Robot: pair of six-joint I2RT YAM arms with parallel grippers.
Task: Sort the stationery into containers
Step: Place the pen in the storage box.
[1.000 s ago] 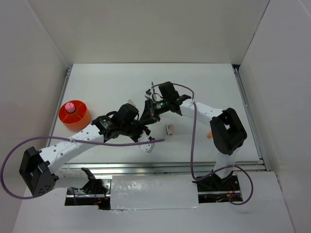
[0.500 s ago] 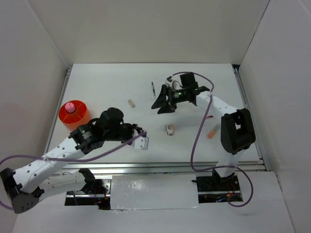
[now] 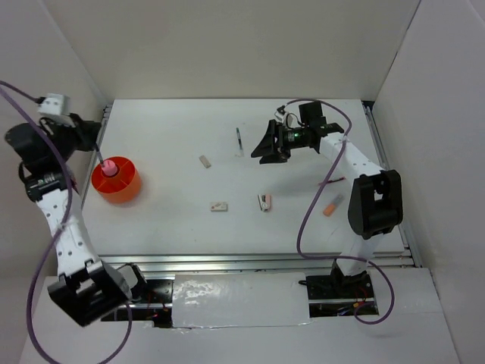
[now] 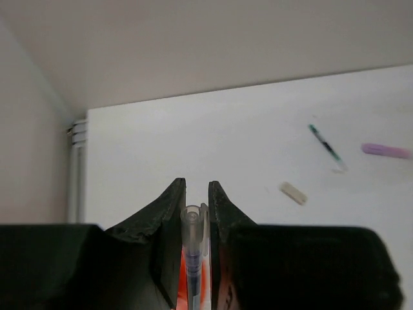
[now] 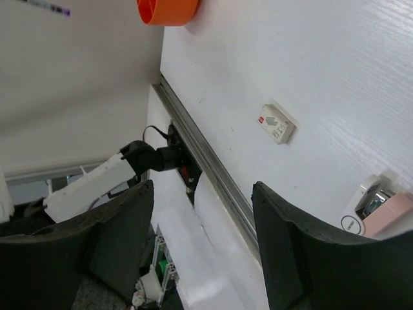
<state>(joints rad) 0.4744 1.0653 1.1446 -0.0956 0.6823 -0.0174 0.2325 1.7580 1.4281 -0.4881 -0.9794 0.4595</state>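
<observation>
Swung away from the table's middle since the earlier overhead frames, the left arm now stands beyond the table's left edge. Its left gripper [image 3: 94,142] hangs over the orange tub [image 3: 121,186] near that edge. The small white block [image 3: 219,206] it had covered lies bare toward the front edge. The right gripper [image 3: 269,144] has drawn back toward the far right.

From above, a thin clear-barrelled pen [image 3: 101,157] slants from the left gripper down toward the tub, and a pink cylinder [image 3: 111,165] sits in the tub's far side. On the table [image 3: 167,121], a dark pen [image 3: 238,140] and a white eraser [image 3: 204,161] lie toward the far edge. A pink-and-white piece [image 3: 264,202] lies just right of the white block, and an orange bit [image 3: 331,207] lies near the right edge.

The left wrist view shows what the overhead cannot. The fingers [image 4: 169,219] are nearly together, pinching the pen [image 4: 191,226] between them, with orange showing beneath. It also shows a lilac pen [image 4: 385,150] beyond the dark pen [image 4: 326,145], a spot the right gripper hides from above.

The right wrist view shows its fingers [image 5: 116,245] spread wide with nothing between them, above the table. Below lie the white block [image 5: 277,123], its red label visible here, and the pink-and-white piece [image 5: 381,206]. The tub [image 5: 168,10] is in the distance.
</observation>
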